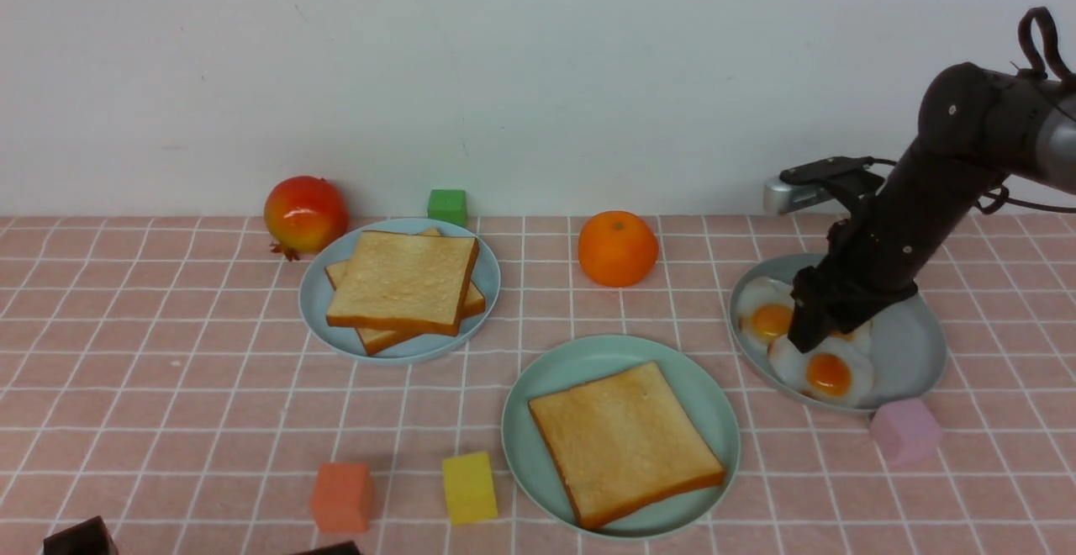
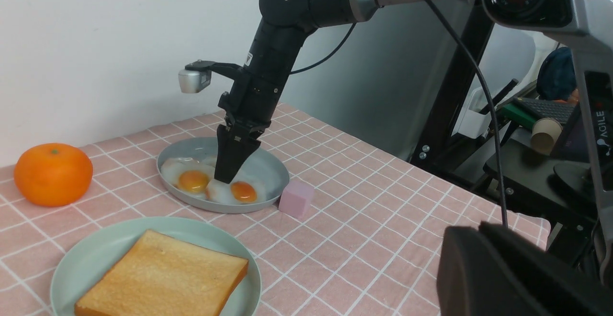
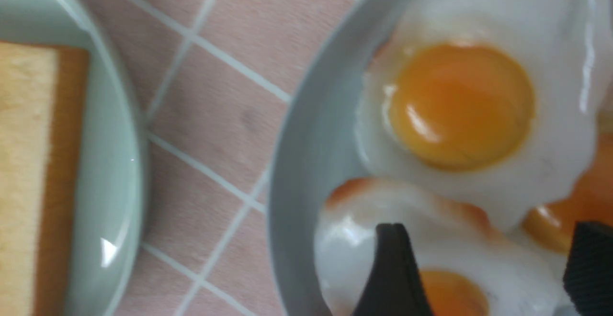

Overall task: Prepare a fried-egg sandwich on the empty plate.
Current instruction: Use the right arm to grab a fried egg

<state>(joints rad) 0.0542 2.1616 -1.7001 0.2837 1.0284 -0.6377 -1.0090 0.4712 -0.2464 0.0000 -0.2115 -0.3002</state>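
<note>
**pinch_n_place:** Where's the right gripper at? Looks to me like its fingers are spread fairly wide with nothing held. The tips are right down at the egg pile, with one egg between them.

**rk_tinkers:** Yep, parted and empty. That egg looks thin, glossy and floppy, so I'd guess it's light and a bit slippery. I'd pinch the white near its edge, not the yolk dome, or the pads will likely skid off. Catch is the eggs overlap right under the tips, so lifting one could drag a neighbour egg along. The grey-blue plate has a low rim, so it shouldn't block much.

**pinch_n_place:** What else is close?

**rk_tinkers:** A pink cube sits just beside that plate, on the robot's side of the gripper, probably off the route. The sandwich is only a base so far: one toast slice on the mint-green plate, to the gripper's left and nearer the robot. I don't see anything standing between the two plates. Further left, toward the wall, there's an orange. Then, well apart, there's the spare toast stack on a pale blue plate, for the lid.

**pinch_n_place:** And the left gripper?

**rk_tinkers:** Just a dark blur in its own wrist view, but its fingers are shut.
</note>
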